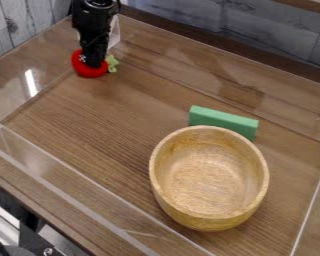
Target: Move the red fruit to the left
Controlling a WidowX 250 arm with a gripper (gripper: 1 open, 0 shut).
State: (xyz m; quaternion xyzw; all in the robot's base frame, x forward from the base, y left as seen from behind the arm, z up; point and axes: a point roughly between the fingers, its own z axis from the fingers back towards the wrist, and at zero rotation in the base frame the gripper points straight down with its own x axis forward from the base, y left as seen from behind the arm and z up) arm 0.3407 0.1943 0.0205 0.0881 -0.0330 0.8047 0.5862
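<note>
The red fruit (pixel 87 66) is a small glossy red toy with a green leafy tip poking out to its right. It rests on the wooden tabletop at the far left of the camera view. My black gripper (pixel 91 56) points almost straight down onto its top, and its fingers look shut on it. The gripper body hides the fruit's upper part.
A wooden bowl (pixel 210 179) stands empty at the lower right. A flat green rectangular block (pixel 224 121) lies just behind it. Clear plastic walls (pixel 29 85) run along the table's left and front edges, and a plank wall stands behind.
</note>
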